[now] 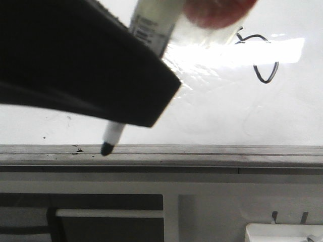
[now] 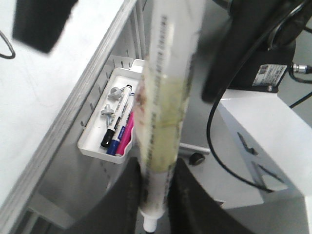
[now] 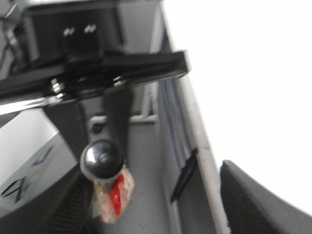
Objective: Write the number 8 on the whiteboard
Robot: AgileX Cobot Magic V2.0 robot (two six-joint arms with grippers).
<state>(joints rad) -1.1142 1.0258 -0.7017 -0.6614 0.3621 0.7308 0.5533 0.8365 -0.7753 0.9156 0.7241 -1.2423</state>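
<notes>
Up right of the left gripper (image 1: 108, 65) — the number 8 (image 1: 260, 55).

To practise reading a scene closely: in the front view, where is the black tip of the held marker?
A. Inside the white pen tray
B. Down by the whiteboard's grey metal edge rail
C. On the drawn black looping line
B: the black marker tip sits at the grey metal edge rail, far from the thin black looping line.
</notes>
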